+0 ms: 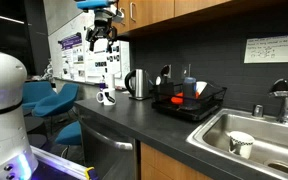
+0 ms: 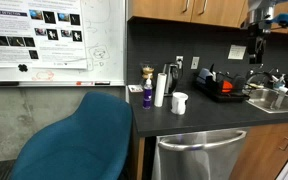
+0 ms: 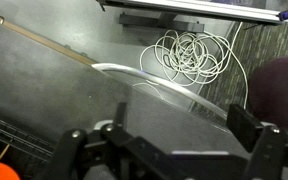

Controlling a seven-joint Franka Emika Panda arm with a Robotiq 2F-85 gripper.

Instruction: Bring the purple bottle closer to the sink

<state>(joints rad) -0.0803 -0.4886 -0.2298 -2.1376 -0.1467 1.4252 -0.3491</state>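
The purple bottle (image 2: 147, 95) stands upright on the dark counter, at the end far from the sink, beside a white paper roll (image 2: 160, 88) and a white mug (image 2: 179, 102). The steel sink shows in both exterior views (image 1: 256, 128) (image 2: 275, 98). My gripper (image 1: 101, 38) hangs high above the counter near the upper cabinets, well apart from the bottle; it also shows in an exterior view (image 2: 256, 42). In the wrist view the gripper (image 3: 184, 130) is open and empty, and the bottle is out of sight there.
A black dish rack (image 1: 190, 101) with red and blue items stands next to the sink. A steel kettle (image 1: 137, 84) stands between the rack and the mug (image 1: 106, 97). A blue chair (image 2: 79, 135) and a coiled white cable (image 3: 189, 55) are below.
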